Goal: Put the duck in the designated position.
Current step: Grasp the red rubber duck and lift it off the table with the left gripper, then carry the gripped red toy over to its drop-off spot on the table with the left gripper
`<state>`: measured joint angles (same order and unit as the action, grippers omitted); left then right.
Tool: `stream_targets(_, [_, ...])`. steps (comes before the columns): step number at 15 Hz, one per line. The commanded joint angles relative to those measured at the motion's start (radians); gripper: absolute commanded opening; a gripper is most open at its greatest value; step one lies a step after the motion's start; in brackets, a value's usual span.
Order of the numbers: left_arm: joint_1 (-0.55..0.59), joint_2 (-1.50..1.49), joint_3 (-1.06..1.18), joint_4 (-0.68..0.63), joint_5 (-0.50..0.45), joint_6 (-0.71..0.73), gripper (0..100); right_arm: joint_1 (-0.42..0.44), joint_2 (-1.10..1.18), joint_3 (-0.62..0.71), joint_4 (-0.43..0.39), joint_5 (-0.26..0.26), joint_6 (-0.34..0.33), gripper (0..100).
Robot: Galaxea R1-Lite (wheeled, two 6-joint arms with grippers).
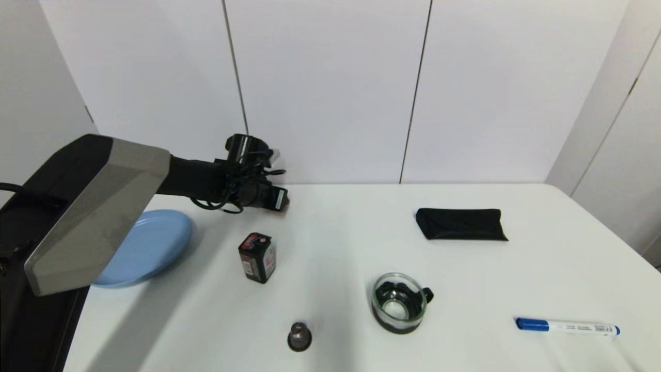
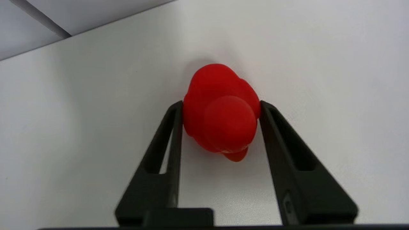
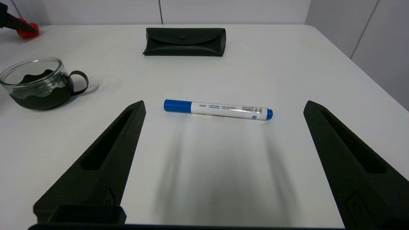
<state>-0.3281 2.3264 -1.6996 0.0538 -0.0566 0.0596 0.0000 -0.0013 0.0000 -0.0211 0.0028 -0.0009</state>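
Left gripper (image 2: 221,103) is clenched on the duck (image 2: 221,110) at the far left of the table (image 1: 351,248), past the black battery box (image 1: 257,257) — fingertips flank its body low over the surface, likely so it can be carried off. Right gripper (image 3: 223,105) hangs spread wide at the near right, short of the blue marker (image 3: 217,109) — idle. The drop spot isn't evident; the blue plate (image 1: 150,245) is just to the left.
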Motion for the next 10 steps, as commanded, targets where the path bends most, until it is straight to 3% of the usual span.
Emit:
stream_targets(1, [-0.002,-0.027,0.018,0.001,0.0,0.0,0,0.0,0.001,0.009,0.0,0.0,-0.001,100])
stream_targets(10, [0.0,-0.303,0.149,0.001,0.018,0.011,0,0.0,0.001,0.009,0.0,0.0,-0.001,100])
